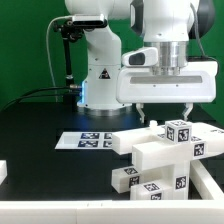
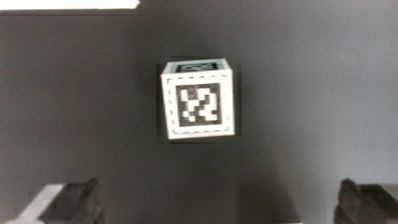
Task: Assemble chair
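Fingers (image 2: 68, 200) apart, empty, above small white tagged block (image 2: 196, 100) on black desk (image 2: 71, 110); likely rigid, light, smooth plastic; best gripped across flat long sides

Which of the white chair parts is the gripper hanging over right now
The small tagged block alone on the dark table; the wrist view shows it between the open jaws, while the other parts sit piled apart.
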Available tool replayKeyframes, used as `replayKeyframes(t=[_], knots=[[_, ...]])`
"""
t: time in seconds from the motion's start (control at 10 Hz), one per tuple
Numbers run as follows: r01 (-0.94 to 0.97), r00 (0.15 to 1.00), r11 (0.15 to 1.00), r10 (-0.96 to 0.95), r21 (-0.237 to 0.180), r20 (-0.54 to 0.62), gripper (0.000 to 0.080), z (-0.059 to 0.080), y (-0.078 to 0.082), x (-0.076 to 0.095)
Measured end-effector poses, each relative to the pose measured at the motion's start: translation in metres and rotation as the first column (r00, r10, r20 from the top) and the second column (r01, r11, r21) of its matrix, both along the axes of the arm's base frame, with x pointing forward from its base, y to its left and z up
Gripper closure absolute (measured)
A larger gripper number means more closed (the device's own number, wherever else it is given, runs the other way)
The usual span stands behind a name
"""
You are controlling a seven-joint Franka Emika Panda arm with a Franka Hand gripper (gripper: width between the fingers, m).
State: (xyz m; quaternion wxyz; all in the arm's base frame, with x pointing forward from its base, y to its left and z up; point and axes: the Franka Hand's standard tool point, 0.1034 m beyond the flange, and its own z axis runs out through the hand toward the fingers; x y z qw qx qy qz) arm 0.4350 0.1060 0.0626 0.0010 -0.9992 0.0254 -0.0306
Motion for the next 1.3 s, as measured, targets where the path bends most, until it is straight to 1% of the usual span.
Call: replayKeyframes(t=[0.1, 0.4, 0.5, 0.6, 0.7, 0.8, 0.9, 1.0, 1.1, 1.2, 1.3], knots=[[-0.004, 1.000, 1.000, 0.003, -0.016, -0.015, 0.0150, -0.014, -0.002, -0.003], [-0.015, 1.000, 0.999, 0.014, -0.037, -0.027, 0.0150, -0.036, 0.003, 0.000], [-0.017, 1.000, 0.999, 0.017, -0.041, -0.017, 0.0150, -0.041, 0.003, 0.003], [-0.018, 1.000, 0.999, 0.017, -0.043, -0.019, 0.0150, -0.043, 0.005, 0.002], [-0.017, 1.000, 0.999, 0.016, -0.043, -0.019, 0.0150, -0.043, 0.004, 0.002], [-0.017, 1.000, 0.999, 0.016, -0.043, -0.019, 0.0175, -0.043, 0.004, 0.002], [-0.017, 1.000, 0.999, 0.016, -0.043, -0.019, 0.0175, -0.043, 0.004, 0.002], [-0.017, 1.000, 0.999, 0.016, -0.043, -0.019, 0.0305, -0.043, 0.004, 0.002], [-0.017, 1.000, 0.999, 0.016, -0.043, -0.020, 0.0479, -0.044, 0.004, 0.002], [-0.017, 1.000, 0.999, 0.016, -0.043, -0.019, 0.0479, -0.043, 0.004, 0.002], [-0.017, 1.000, 0.999, 0.016, -0.043, -0.019, 0.0517, -0.044, 0.004, 0.002]])
